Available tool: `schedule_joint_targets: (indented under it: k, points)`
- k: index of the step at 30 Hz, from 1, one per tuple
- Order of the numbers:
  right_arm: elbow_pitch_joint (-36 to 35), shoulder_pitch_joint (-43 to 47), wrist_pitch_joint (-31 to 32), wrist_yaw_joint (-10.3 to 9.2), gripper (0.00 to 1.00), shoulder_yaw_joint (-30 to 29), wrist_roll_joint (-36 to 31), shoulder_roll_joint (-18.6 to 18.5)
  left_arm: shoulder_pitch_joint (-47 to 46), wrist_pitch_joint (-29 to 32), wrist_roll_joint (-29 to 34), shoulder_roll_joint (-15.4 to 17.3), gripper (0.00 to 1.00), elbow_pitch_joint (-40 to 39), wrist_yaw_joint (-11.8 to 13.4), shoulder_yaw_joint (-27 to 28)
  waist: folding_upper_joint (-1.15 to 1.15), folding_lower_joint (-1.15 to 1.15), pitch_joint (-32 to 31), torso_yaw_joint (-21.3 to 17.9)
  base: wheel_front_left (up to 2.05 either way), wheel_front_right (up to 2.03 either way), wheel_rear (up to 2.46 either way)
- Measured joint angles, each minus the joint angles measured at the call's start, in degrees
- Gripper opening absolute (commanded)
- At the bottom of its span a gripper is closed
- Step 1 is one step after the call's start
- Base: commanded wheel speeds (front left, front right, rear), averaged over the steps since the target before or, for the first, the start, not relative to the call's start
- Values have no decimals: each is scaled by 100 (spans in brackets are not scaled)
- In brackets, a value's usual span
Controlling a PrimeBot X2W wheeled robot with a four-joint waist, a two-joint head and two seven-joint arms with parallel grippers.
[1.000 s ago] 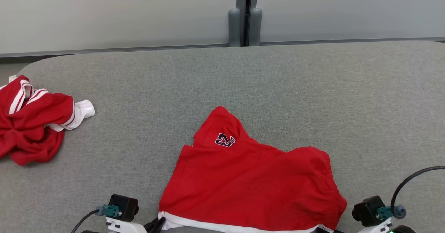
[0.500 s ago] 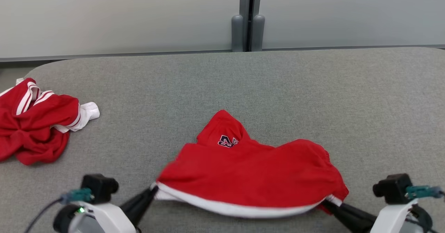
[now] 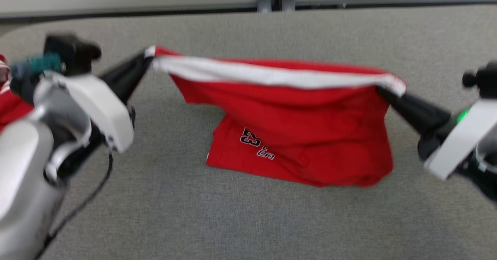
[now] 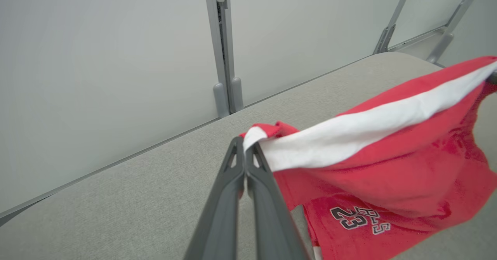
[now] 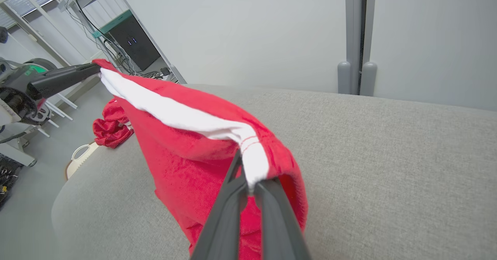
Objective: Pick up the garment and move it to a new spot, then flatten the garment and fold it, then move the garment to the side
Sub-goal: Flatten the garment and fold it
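Broad grey fabric-covered table (image 3: 248, 221) across the head view, backed by pale wall panels (image 4: 97, 77) with a grey upright post at the joint. Over the middle of the table, red shorts (image 3: 303, 136), raised and strung sideways between both arms, hanging as a loose curtain below a taut top edge. Lower edge down near the table surface; touching or just clear, cannot tell through the blur. At the table's left end, well apart from the shorts, second red-and-white garment (image 5: 110, 130) in a crumpled heap. Left gripper (image 4: 244, 151) clenched on the left end of the top edge, dark fingers pressed together with cloth pinched at the tips. Right gripper (image 5: 250, 184) likewise clamped tight on the right end, cloth bunched over the fingertips. Both arms at about the same height, fingers pointing inward toward each other in the head view. Along the top edge, white band (image 3: 271, 75) stretched from one gripper to the other. On the hanging red panel, toward its lower left, number 23 (image 3: 250, 139) in dark outlined print, with smaller lettering beside it too blurred to read.
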Motion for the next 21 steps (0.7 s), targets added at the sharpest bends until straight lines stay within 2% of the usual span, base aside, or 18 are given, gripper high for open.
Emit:
schedule_joint_targets:
  k: [6, 13, 21]
  points:
    - [514, -1931, -34, 0, 0, 331, 381, 85, -2109, -290, -142, 130, 0, 956, -9, -715, 0, 0, 705, 22, 0, 0, 0]
    - [1280, -4075, -450, 0, 0, 695, 569, 312, -4289, -1199, -236, 89, 0, 2162, -9, -1239, 0, 0, 1419, 51, 0, 0, 0]
    - [2016, -5644, -1070, 0, 0, 1185, 758, 443, -5978, -2131, -359, -143, 0, 3328, -10, -1627, 0, 0, 1863, 91, 0, 0, 0]
